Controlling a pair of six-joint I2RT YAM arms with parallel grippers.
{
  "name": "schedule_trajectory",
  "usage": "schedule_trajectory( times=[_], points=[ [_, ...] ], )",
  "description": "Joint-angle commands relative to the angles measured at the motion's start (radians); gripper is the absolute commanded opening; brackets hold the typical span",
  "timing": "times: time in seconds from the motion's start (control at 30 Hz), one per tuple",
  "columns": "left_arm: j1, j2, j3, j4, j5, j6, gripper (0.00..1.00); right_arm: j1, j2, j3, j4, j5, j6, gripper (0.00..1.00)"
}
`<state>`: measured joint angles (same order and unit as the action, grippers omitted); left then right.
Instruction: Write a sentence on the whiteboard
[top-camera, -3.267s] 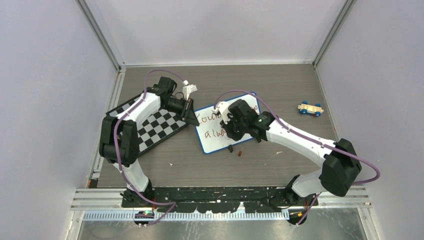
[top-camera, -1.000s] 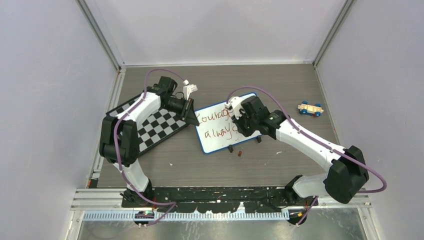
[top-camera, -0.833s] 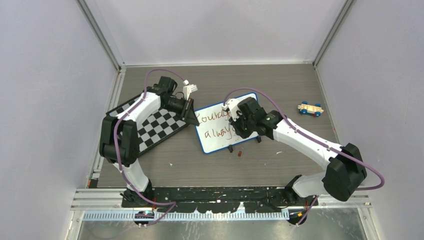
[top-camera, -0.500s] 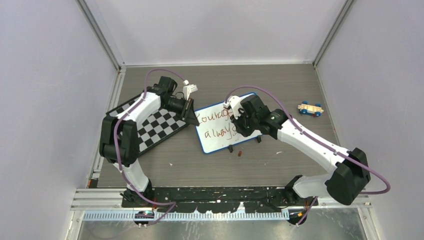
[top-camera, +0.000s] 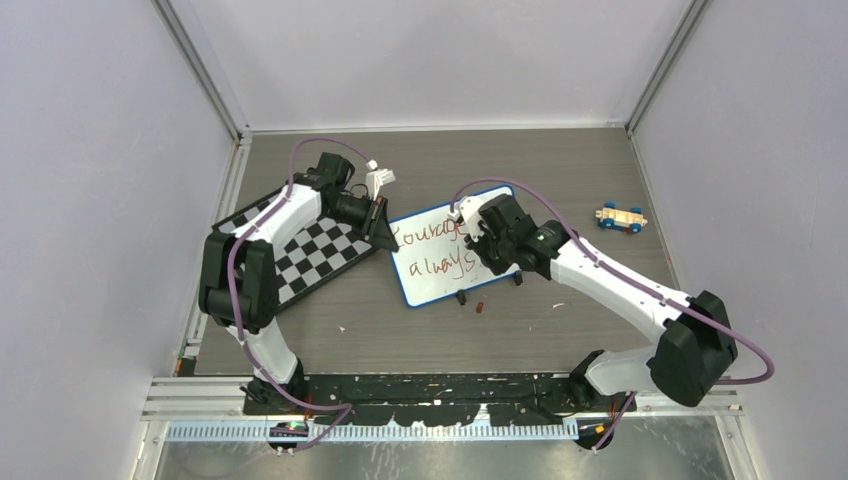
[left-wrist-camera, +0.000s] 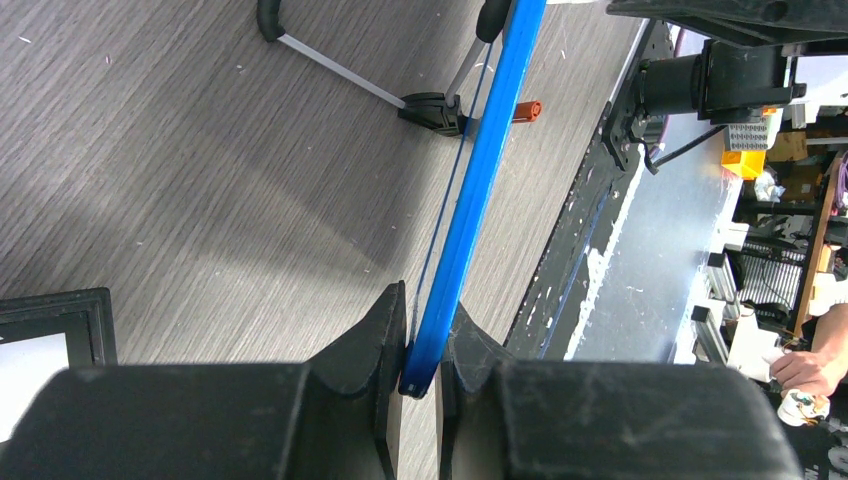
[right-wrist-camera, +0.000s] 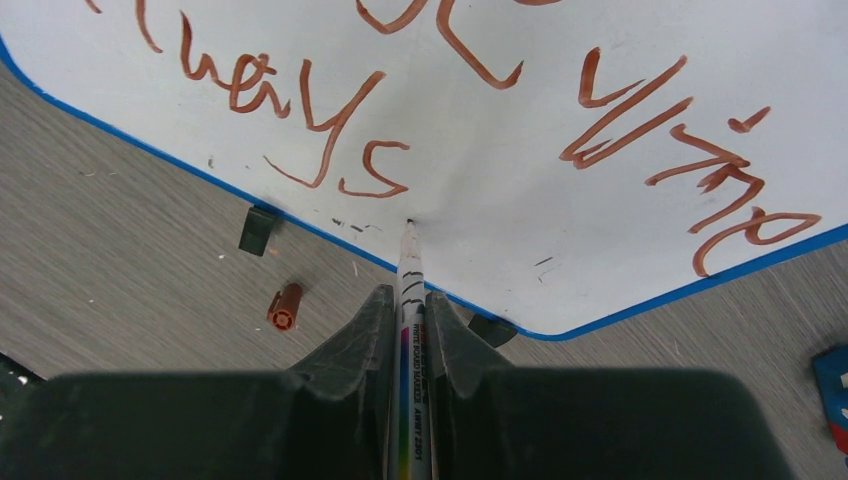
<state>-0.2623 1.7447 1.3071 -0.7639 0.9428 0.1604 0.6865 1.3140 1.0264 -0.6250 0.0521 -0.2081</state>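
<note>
The right hand (right-wrist-camera: 410, 300) is closed on a marker (right-wrist-camera: 409, 262), the barrel pinched between both fingers and pointing straight out from the wrist. The tip meets the white surface just below the final "s" of the lower line, close to the near blue edge. The whiteboard (right-wrist-camera: 560, 60) sits in the middle of the counter (top-camera: 560, 170), turned at a slant, with its left end nearest the chessboard (top-camera: 310, 255). The sentence (top-camera: 437, 250) runs across it in two brownish-red lines (the lower one reads "always"; the upper one starts "Courage", and further words to its right are hard to make out). A black clip foot (right-wrist-camera: 259, 229) shows under the near edge, and a small brown cap (right-wrist-camera: 284, 306) lies on the counter just beside it.

The left hand (left-wrist-camera: 420, 345) grips the board's left end, both fingers pressed against the thin blue frame, which the wrist view shows edge-on. That hand hangs over the far corner of the chessboard. A small toy car (top-camera: 621, 217) stands well apart near the counter's right side.
</note>
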Motion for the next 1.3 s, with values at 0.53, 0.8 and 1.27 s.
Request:
schedule_trajectory(
  times=[0.53, 0.8, 1.27],
  points=[
    [-0.015, -0.039, 0.095, -0.037, -0.088, -0.012, 0.45, -0.035, -0.076, 0.192, -0.123, -0.266, 0.038, 0.00],
    [-0.015, -0.091, 0.275, -0.154, -0.200, 0.042, 0.67, -0.197, -0.127, 0.212, -0.108, -0.464, 0.160, 0.00],
    [-0.427, -0.079, 0.395, -0.235, -0.451, 0.298, 0.68, -0.740, -0.139, 0.233, -0.010, -0.793, 0.442, 0.00]
  ],
)
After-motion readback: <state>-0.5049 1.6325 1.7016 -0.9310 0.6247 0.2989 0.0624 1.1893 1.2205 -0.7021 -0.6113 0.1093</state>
